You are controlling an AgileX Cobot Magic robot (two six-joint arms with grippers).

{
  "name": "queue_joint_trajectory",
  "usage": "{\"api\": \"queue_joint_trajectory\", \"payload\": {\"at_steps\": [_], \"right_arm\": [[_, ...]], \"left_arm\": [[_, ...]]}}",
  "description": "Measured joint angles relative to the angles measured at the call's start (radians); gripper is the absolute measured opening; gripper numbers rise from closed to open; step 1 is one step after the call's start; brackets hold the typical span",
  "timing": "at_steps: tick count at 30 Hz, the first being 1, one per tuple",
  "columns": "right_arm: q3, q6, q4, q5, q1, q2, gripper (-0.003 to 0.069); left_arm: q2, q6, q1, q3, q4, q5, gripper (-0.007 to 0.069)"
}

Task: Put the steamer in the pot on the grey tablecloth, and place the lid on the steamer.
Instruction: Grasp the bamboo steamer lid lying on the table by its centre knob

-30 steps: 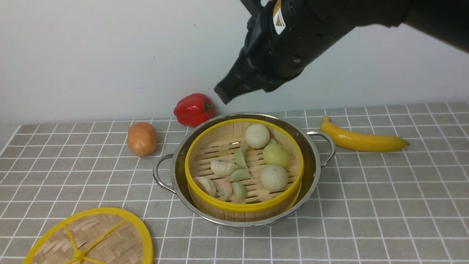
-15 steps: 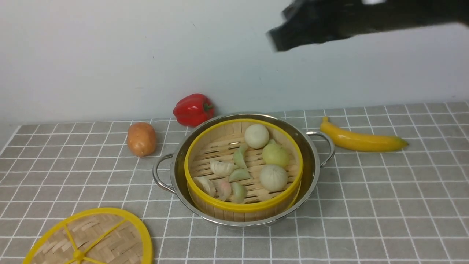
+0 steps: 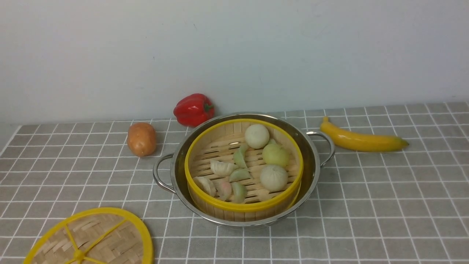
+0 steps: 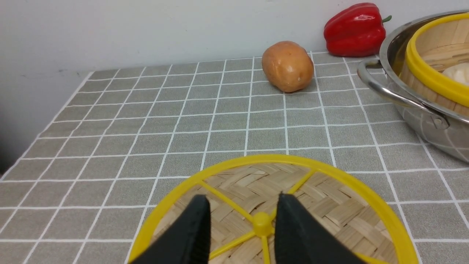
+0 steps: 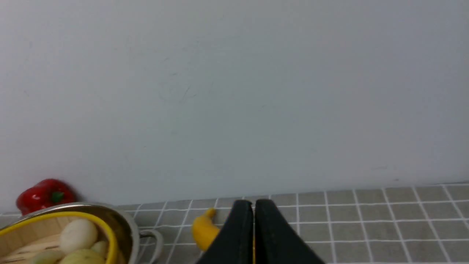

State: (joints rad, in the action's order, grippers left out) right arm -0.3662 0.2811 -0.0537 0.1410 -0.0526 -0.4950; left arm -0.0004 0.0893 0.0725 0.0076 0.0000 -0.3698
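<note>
**1. Near edge.** The lid (image 3: 106,234) lies flat on the grey tablecloth (image 3: 366,205) at the near left of the surface, spoked face up. The front view's edge cuts off part of it. Being round, it has no long axis; its five spokes meet at a yellow hub (image 4: 262,223).

**2. Left pincer.** The left pincer (image 4: 243,198) sits over the lid, released, fingers apart and holding nothing. In the left wrist view the hub shows in the gap between the fingers, closer to one of them. Whether the fingertips touch the weave cannot be told.

**3. Centre.** The pot (image 3: 313,165) stands on the cloth at mid-surface. Its two handles lie on a line running from near left to far right. The steamer (image 3: 242,208) is seated inside the pot, upright, mouth upward, uncovered. It holds three buns (image 3: 273,177) and several dumplings (image 3: 223,168). The lid lies well apart from it, to the near left.

**4. Right pincer.** The right pincer (image 5: 254,201) is clenched on nothing, with only a thin slit between its fingers. It is clear of the pot and steamer, and the front view does not show it.

**5. Far side.** A potato (image 3: 141,139) lies left of the pot and a banana (image 3: 361,141) to its right. A red pepper (image 3: 193,109) sits by the wall (image 3: 234,55).
</note>
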Motion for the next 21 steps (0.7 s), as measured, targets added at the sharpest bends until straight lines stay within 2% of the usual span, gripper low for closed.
{"api": "queue_joint_trajectory", "payload": {"at_steps": [9,16,21], "right_arm": [[0.356,-0.001,0.0,0.012,0.039,0.37,0.0065],[0.374,0.0,0.0,0.159,0.039,0.47,0.0087],[0.375,0.0,0.0,0.188,0.039,0.489,0.0109]], "left_arm": [[0.0,0.0,0.0,0.0,0.0,0.0,0.0243],[0.0,0.0,0.0,0.0,0.0,0.0,0.0243],[0.0,0.0,0.0,0.0,0.0,0.0,0.0243]]}}
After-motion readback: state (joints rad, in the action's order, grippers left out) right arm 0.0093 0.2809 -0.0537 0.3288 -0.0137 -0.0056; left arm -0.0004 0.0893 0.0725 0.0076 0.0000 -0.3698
